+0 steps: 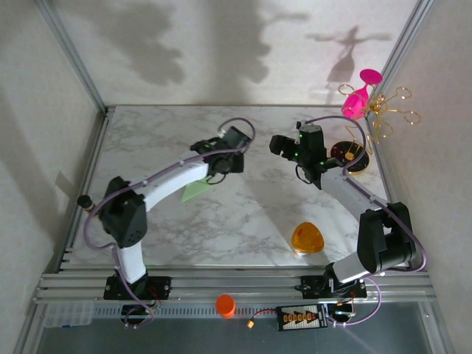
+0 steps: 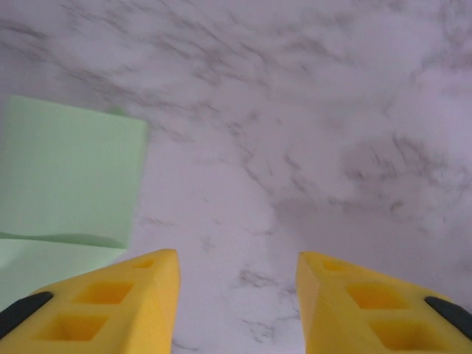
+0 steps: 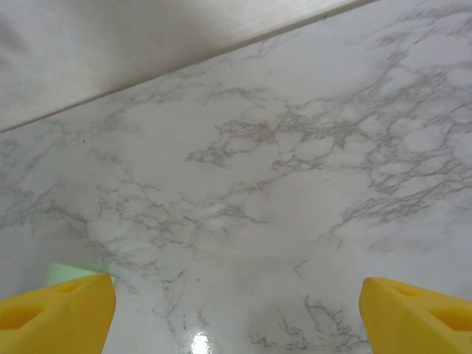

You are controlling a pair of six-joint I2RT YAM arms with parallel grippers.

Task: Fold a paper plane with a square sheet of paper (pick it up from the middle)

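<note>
The square sheet of paper (image 2: pixel 70 169) lies flat at the left of the left wrist view, perhaps folded once; thin, limp and light, it is likely to slide on the marble table (image 2: pixel 332 110); best pinched at its middle. The left gripper (image 2: pixel 236 265) is spread and empty; the right gripper (image 3: pixel 236 287) gapes wide.

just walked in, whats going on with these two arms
Two robot arms are working on a thin pale green sheet of paper lying on the white marble table. The paper sits beneath the left arm, and one part looks folded over another. The left end effector is open and empty over bare marble just beside the sheet. The right end effector is open wide, holding nothing. An orange rounded-triangle object lies untouched near the right arm's base.
</note>
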